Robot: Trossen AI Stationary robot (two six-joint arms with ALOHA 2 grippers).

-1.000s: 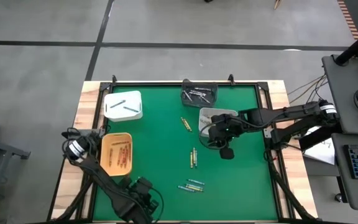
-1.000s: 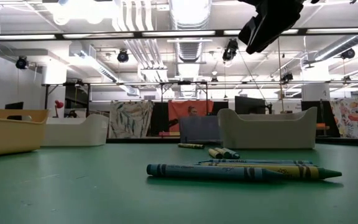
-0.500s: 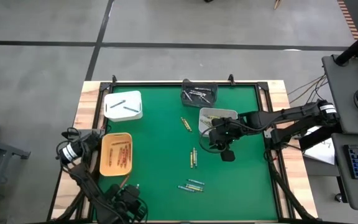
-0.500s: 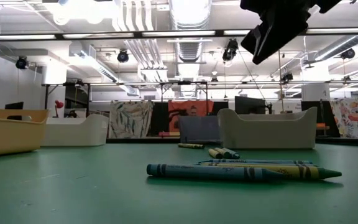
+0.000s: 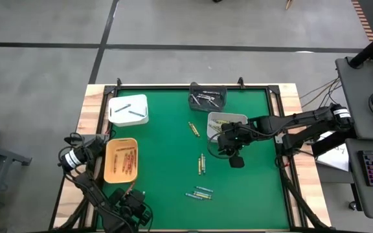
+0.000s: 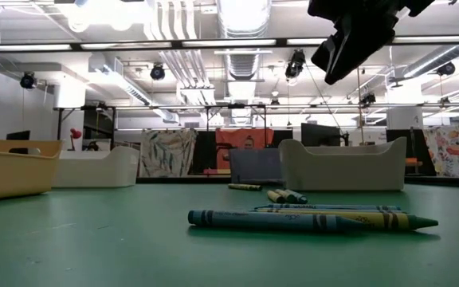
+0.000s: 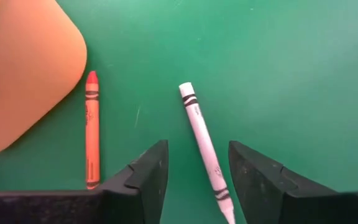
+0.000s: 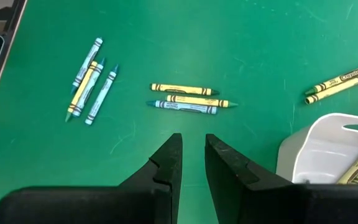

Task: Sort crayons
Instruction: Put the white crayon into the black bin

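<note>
My left gripper point(image 7: 197, 150) hangs open low over the green mat at the front left point(image 5: 132, 202). A white crayon point(image 7: 204, 144) lies on the mat between its fingers. A red-orange crayon point(image 7: 91, 127) lies beside it, near a corner of the orange tray point(image 7: 23, 68). My right gripper point(image 8: 191, 142) is up in the air beside a white bin point(image 5: 225, 120), its fingers narrowly apart and empty. Below it lie two yellow crayons and a blue one point(image 8: 185, 98), a blue and yellow cluster point(image 8: 92, 81) and a yellow-green pair point(image 8: 340, 83).
The orange tray point(image 5: 110, 162) holds red-orange crayons. A white bin point(image 5: 129, 110) stands at the back left and a dark bin point(image 5: 207, 98) at the back middle. The bin by the right gripper holds yellow crayons point(image 8: 356, 167). Loose crayons point(image 6: 309, 218) lie close to the low camera.
My left gripper has moved a little leftward along the front edge and its fingers have spread. The right gripper has shifted slightly and stays the same width.
</note>
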